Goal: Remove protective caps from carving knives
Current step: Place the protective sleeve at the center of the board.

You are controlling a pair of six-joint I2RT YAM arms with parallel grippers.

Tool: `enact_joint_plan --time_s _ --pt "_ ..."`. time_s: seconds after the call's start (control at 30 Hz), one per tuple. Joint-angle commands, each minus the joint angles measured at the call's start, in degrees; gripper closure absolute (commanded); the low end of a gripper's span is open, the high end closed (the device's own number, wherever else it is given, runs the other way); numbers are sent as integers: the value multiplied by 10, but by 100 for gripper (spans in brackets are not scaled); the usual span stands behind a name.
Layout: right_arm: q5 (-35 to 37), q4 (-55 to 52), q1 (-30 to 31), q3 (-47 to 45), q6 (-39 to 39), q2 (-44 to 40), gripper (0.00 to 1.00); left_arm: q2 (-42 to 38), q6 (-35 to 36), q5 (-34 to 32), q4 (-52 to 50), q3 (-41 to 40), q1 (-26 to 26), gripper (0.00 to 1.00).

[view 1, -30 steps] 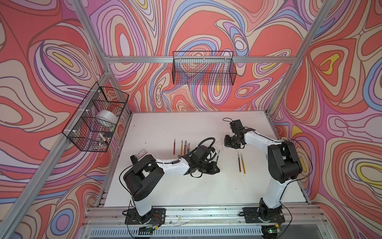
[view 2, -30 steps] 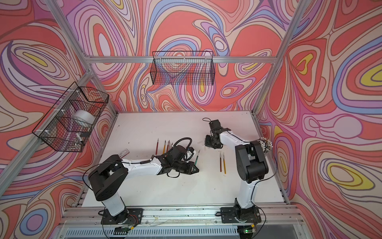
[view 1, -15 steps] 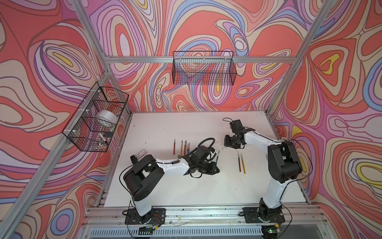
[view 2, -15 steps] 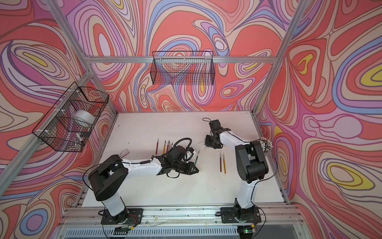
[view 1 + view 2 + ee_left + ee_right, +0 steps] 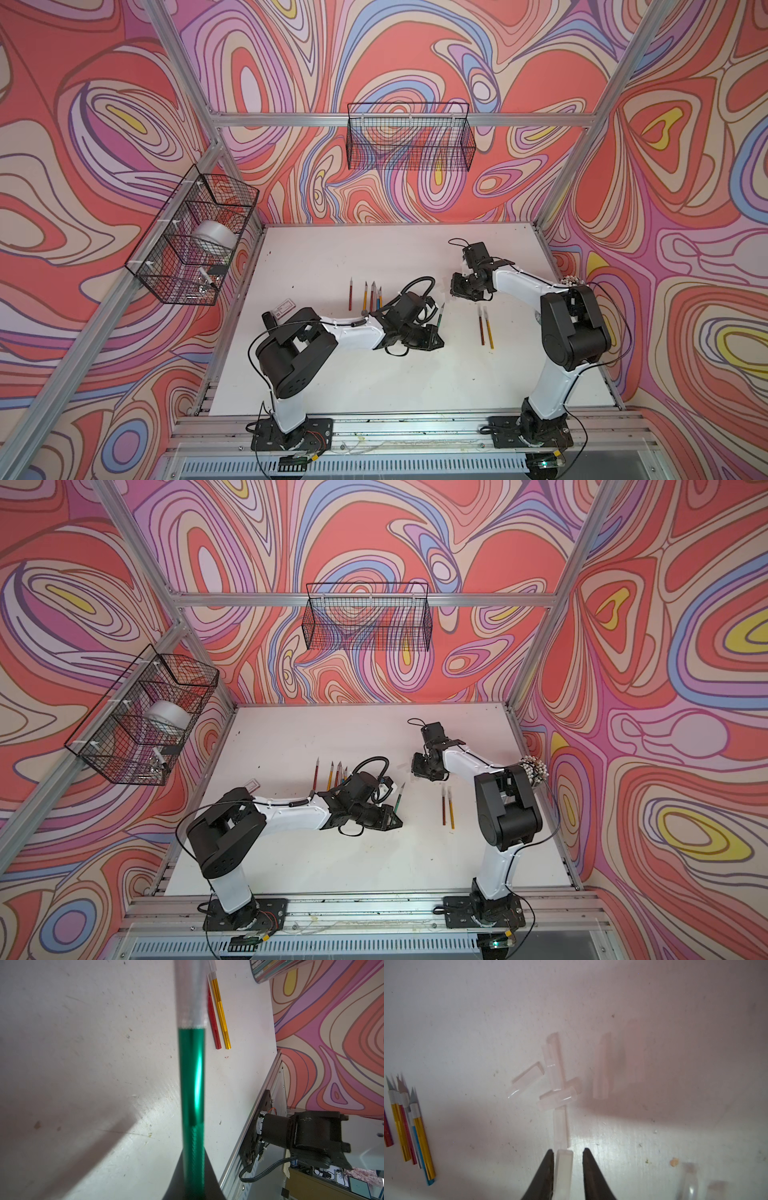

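Green knife [image 5: 440,318] is up over the middle of the table [image 5: 353,374]. Its butt is clamped tight in the left gripper [image 5: 436,332], likely to brace it for the cap pull. Long axis runs from near edge to far edge, with the blade end pointing far and tipped up; it looks bare. A cap [image 5: 563,1169] sits between the right gripper [image 5: 568,1149] fingers [image 5: 546,1169]. They stand apart with a gap on one side, so no pinch, probably about to grab it from the cap pile [image 5: 556,1076] just right of middle. Red and gold knives [image 5: 484,328] lie parallel toward the right edge, still capped. Bare knives [image 5: 368,297] are rowed left of middle, blades pointing far.
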Motion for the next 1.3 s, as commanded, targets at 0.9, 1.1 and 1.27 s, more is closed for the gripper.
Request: enact_joint_plan --time_s 0.9,1.1,1.27 --pt "-23 7 1 -25 1 -58 74 142 -59 66 66 127 14 100" --pt "-24 9 1 -30 1 -58 75 148 -63 74 84 127 26 100" --pt "-24 10 1 -34 1 -58 75 155 -68 76 88 131 36 100"
